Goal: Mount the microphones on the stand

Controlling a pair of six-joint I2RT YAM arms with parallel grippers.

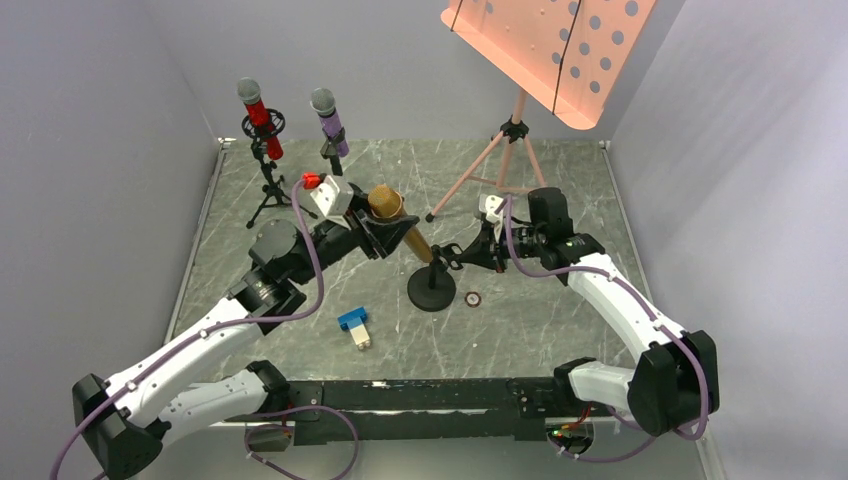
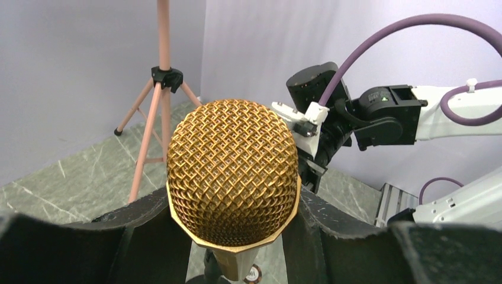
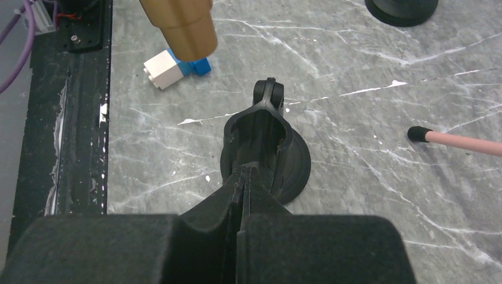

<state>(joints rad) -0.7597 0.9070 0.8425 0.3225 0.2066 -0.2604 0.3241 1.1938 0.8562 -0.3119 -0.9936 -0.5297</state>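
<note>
The gold microphone (image 1: pixel 392 212) is tilted, its mesh head up-left and its tail pointing down toward the black round-base stand (image 1: pixel 431 294). My left gripper (image 1: pixel 385 235) is shut on its body; in the left wrist view the mesh head (image 2: pixel 232 170) fills the gap between my fingers (image 2: pixel 349 231). My right gripper (image 1: pixel 472 252) is shut next to the stand's clip (image 3: pixel 258 126), whose mouth is empty. The gold tail (image 3: pixel 180 26) hangs above and left of the clip. The red microphone (image 1: pixel 259 116) and the purple microphone (image 1: pixel 329 121) sit in stands at the back left.
A small blue-and-white block (image 1: pixel 355 328) lies on the marble table near the front. A small round chip (image 1: pixel 473 298) lies right of the stand's base. A pink music stand (image 1: pixel 517 130) with tripod legs stands at the back right; one foot (image 3: pixel 418 134) is near the clip.
</note>
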